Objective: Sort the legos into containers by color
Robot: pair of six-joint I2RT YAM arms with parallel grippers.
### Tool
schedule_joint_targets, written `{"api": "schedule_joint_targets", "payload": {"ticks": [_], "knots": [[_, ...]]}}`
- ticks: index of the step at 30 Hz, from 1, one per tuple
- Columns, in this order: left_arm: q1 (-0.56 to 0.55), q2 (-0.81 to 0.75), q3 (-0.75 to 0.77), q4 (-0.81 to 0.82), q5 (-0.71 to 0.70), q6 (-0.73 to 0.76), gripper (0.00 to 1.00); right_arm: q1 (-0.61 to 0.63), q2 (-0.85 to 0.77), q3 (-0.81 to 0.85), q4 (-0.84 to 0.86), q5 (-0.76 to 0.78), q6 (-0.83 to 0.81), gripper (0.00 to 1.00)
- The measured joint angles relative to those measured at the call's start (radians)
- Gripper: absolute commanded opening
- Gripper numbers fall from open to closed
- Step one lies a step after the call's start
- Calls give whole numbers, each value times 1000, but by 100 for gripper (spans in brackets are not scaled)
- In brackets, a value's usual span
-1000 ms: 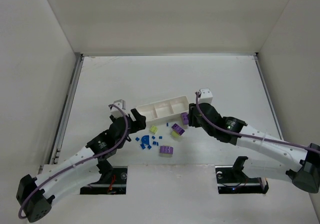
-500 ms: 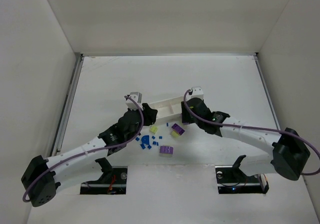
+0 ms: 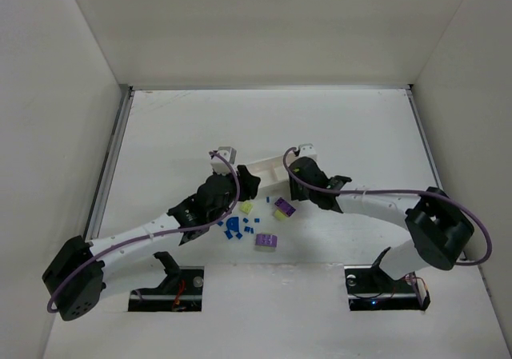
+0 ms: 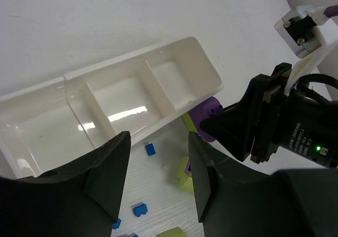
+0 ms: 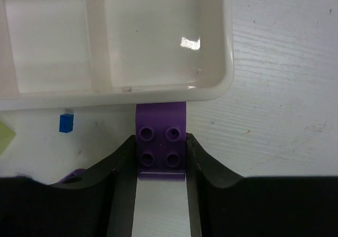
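Note:
The white tray has three bare compartments; in the top view only a strip of the tray shows between the two wrists. My right gripper is shut on a purple brick that rests on the table against the tray's near rim. In the left wrist view this purple brick shows partly behind the right gripper. My left gripper hangs open over loose legos, nothing between its fingers. Below it lie a yellow-green piece and blue bits.
Loose legos lie near the tray: a yellow-green piece, a purple-and-yellow block, a purple block, a blue fan-shaped piece and several blue bits. A blue bit sits by the rim. White walls enclose the table.
Both wrists have swung in over the tray's near side and now cover most of it. The right gripper has opened and closed again round the purple brick. The left jaws have narrowed.

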Motion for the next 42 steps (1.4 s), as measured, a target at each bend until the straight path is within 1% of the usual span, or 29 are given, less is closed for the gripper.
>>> {"api": "schedule_joint_targets", "payload": {"ticks": [1,2,5,9,13,15,17,21,24,28,34,39,42], "knots": [[0,1,0,4,2,0,46,-6,0,0,6,0,2,22],[1,1,0,6,5,0,46,-11,-2,0,11,1,2,20],[2,1,0,9,16,-1,47,-18,-33,-6,8,18,0,19],[2,1,1,8,34,-10,50,-17,-208,-31,-14,41,1,18],[6,-2,20,3,72,-44,56,-20,-410,-33,-7,17,17,18],[7,-10,34,6,91,-73,60,-27,-469,-34,16,-17,39,18],[11,-31,41,11,116,-109,61,-35,-487,-39,66,-66,68,18],[34,-84,42,31,158,-188,65,-51,-451,-87,227,-194,163,18],[64,-129,37,57,182,-258,65,-71,-378,-126,381,-306,258,17],[117,-203,-19,120,206,-358,65,-98,-278,-148,565,-420,379,17],[206,-274,-126,146,227,-491,65,-124,-203,-158,810,-506,538,17],[264,-276,-169,189,253,-568,65,-131,-100,-157,998,-566,677,17],[288,-266,-177,240,277,-606,65,-130,-33,-156,1069,-587,743,18]]}}
